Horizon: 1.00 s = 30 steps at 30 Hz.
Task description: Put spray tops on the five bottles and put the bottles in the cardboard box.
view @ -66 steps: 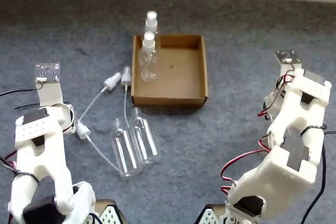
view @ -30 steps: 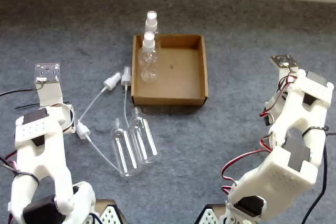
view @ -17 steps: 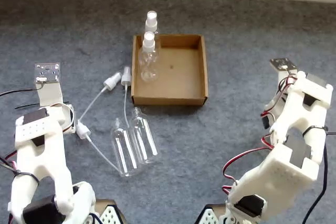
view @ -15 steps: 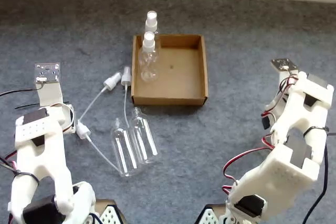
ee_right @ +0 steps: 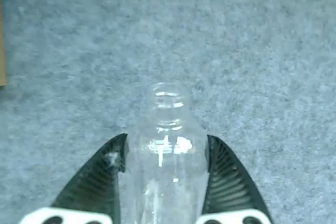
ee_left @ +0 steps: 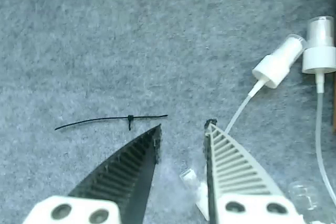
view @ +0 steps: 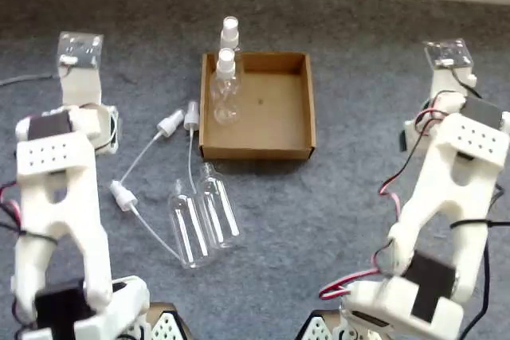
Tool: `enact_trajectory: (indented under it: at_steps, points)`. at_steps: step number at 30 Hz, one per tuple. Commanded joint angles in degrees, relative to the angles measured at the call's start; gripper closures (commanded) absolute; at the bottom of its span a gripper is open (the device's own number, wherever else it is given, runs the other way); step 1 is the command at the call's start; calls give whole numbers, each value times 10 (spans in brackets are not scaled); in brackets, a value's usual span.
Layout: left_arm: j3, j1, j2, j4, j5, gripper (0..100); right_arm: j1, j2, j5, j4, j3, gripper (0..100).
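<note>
**Slick plastic and floppy tubes: where this could slip**

The right end effector (ee_right: 167,140) is clamped on an uncapped bottle (ee_right: 167,114). Its ribbed black fingers press the rounded shoulders, and the open threaded neck points away from the wrist. The clear plastic looks thin, smooth and light, so the bottle could twist or squirt out of the grip if a top is pushed on off-centre.

The left end effector (ee_left: 181,129) hangs empty over the grey, felt-like surface (view: 358,165) with its fingers apart, near two loose spray tops (ee_left: 275,65). Each white top trails a thin, bendy dip tube. Threading that tube into a narrow neck is the likeliest failure, since it may flex aside or catch on the rim.

Two bare bottles (view: 219,212) lie side by side in front of the cardboard box (view: 255,151). Being cylindrical, they may roll if nudged. A capped bottle (view: 225,85) stands tall and narrow at the box's left wall and could topple when others go in.
</note>
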Motion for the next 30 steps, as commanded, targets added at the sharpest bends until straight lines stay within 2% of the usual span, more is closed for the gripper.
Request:
enact_trajectory:
  at_steps: [1,4,7,10,16,23,30]
  points:
    - [-201,51,138,106,-37,859,-64,-118,-40,-39,73,994]
    - [-312,83,252,178,-89,859,-112,-218,-75,-103,180,994]
    - [-413,102,347,203,-101,848,-170,-313,-101,-143,276,994]
    - [-507,117,423,220,-127,795,-229,-383,-130,-144,347,994]
    - [-647,135,553,224,-142,796,-326,-439,-169,-146,364,994]
    - [-742,135,665,224,-143,797,-377,-473,-185,-148,369,994]
    - [-778,136,730,224,-144,797,-382,-502,-186,-194,419,994]
